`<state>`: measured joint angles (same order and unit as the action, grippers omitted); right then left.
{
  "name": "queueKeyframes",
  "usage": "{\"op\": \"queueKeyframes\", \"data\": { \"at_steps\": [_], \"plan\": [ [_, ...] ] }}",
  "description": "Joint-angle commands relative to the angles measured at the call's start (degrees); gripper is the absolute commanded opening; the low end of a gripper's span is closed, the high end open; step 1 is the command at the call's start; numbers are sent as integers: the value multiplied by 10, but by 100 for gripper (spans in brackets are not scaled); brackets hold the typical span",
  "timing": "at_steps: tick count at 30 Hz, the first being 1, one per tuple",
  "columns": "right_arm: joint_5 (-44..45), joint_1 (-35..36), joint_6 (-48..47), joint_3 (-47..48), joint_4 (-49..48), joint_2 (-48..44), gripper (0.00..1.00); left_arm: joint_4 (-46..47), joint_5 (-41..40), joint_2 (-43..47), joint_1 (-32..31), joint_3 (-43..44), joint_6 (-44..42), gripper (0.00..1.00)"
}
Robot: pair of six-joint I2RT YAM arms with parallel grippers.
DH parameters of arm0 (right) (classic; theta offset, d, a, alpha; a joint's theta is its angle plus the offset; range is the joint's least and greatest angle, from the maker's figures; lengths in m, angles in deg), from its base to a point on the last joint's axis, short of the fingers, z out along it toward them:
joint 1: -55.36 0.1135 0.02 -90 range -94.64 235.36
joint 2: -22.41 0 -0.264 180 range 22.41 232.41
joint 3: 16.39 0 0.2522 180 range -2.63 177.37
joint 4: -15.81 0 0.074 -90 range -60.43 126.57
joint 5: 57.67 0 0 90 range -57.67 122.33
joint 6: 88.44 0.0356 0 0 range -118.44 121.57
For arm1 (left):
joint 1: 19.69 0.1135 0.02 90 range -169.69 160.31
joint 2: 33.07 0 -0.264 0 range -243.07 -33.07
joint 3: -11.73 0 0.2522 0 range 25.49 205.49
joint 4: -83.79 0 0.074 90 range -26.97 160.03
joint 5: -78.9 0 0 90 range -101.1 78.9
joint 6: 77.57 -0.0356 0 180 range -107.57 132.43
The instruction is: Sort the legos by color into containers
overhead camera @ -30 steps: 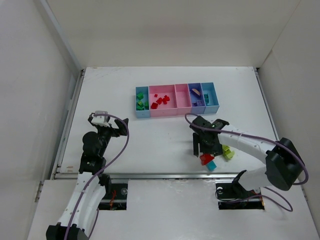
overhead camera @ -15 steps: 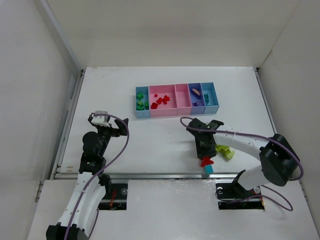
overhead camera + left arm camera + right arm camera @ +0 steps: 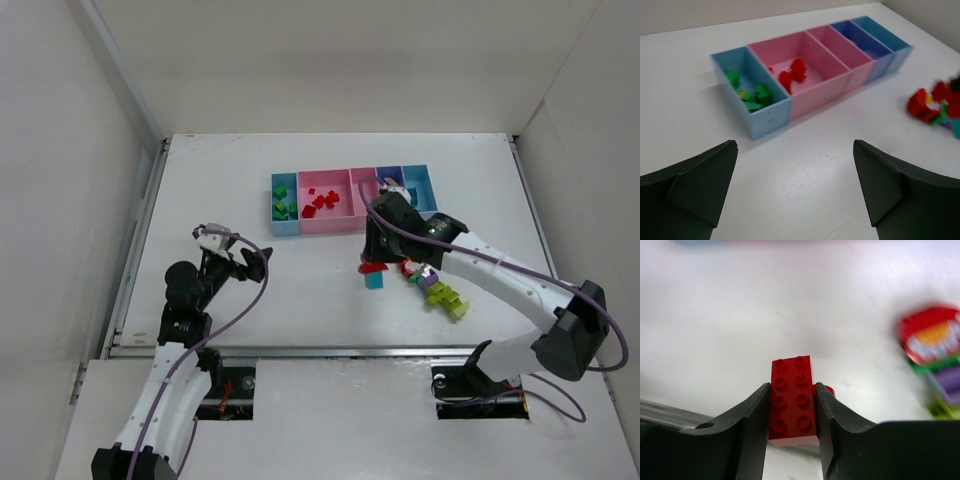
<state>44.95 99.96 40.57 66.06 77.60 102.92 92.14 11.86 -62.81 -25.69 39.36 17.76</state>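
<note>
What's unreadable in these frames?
- Top view: the right arm covers most of the purple-blue bin; contents hidden.
- Top view: teal piece under the red brick, stuck to it or not: too small to tell.
- Left wrist: loose legos blurred, cut by the right edge.
- Right wrist: blurred pieces at right; teal piece out of sight.

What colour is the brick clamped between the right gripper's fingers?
Red. The brick shows best in the right wrist view.

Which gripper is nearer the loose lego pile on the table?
Right. The right gripper, shut on a red brick, hangs just left of the pile; the open left gripper is much farther left.
</note>
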Motion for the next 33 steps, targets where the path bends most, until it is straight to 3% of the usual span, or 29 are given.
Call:
{"op": "queueKeyframes", "data": {
  "at_steps": [1, 2, 4, 10, 15, 19, 20, 24, 33],
  "plan": [
    [42, 38, 23, 43, -200, -37, 0, 39, 210, -38, -13, 50, -54, 100],
    [72, 49, 32, 44, -239, -37, 0, 30, 261, -54, -20, 77, -78, 100],
    [103, 75, 37, 59, -329, -20, 0, 10, 271, -83, -29, 109, -99, 100],
    [220, 127, 64, 157, -382, 89, 0, -15, 278, -121, -41, 163, -103, 100],
    [194, 140, 72, 208, -389, 146, 0, -34, 285, -151, -46, 177, -51, 100],
    [172, 140, 88, 196, -389, 146, 0, -49, 198, -170, -46, 187, -29, 100],
    [162, 140, 88, 189, -394, 146, 0, -57, 141, -170, -46, 193, -29, 100],
    [138, 146, 88, 175, -394, 134, 0, -87, 69, -186, -46, 199, -76, 100],
    [58, 146, 71, 175, -399, 156, 0, -67, 160, -192, -46, 222, -74, 100]
  ]
}}
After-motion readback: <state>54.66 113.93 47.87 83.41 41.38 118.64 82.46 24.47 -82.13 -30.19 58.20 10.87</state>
